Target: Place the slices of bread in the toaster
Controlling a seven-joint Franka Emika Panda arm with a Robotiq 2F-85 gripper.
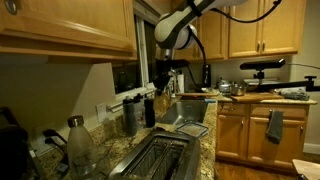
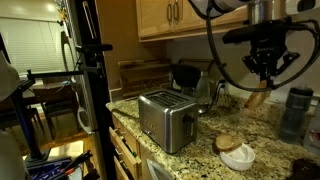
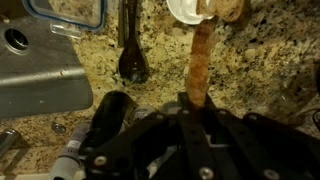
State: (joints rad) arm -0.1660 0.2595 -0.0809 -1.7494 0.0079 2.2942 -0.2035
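Right now your hand (image 2: 263, 80) is pinched narrow on one slice of bread (image 2: 257, 97). The slice hangs on edge below the fingers, higher than the top of the toaster (image 2: 165, 118) and well out past its end. A second slice (image 2: 229, 143) waits in a white dish (image 2: 240, 158) on the bench (image 2: 195, 152), near that same end of the toaster and lower than its top. The step in hand looks like the carry across, so bring the slice over the toaster before you come down at all. Turn the wrist until the flat of the bread runs along one of the slots (image 2: 160, 97), not across it. Keep the slice hanging plumb and lower it slowly. I would let go only once its bottom edge is inside the slot, since a tilted slice would likely catch on the metal lip. In the wrist view the bread (image 3: 200, 60) shows as a thin tan strip, flat and straight. It seems stiff enough not to flop, though a hard squeeze could crack it. The toaster is a boxy shell of shiny silver metal with rounded corners, smooth and probably slippery if bumped. The bench is speckled polished stone, and the dish is round, white and glossy.
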